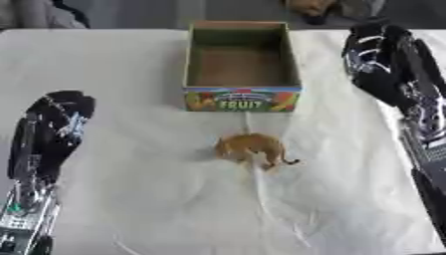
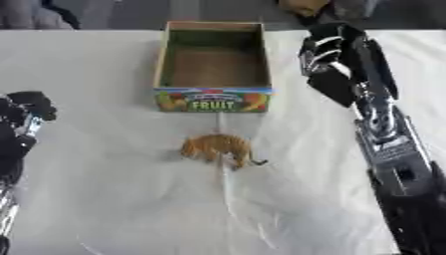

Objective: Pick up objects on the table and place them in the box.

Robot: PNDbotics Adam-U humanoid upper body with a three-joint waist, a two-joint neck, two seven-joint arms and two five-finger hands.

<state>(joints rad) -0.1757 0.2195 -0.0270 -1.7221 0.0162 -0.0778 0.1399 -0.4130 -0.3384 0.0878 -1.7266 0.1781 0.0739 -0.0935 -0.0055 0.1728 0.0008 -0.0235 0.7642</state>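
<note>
White cloth point(image 1: 131, 199) covers the table. Between the two hands stands a toy tiger point(image 2: 218, 148), just in front of the open FRUIT box point(image 2: 212, 99). Left hand point(image 1: 54, 127) and right hand point(image 2: 335, 62) both hover with fingers curled, holding nothing.

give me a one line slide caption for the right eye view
Toy tiger lies on the white table before the empty fruit box; right hand beside the box, left hand at the left edge.

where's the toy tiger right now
The toy tiger stands on the white table near the centre of both views, just in front of the fruit box, apart from it and from both hands.
</note>
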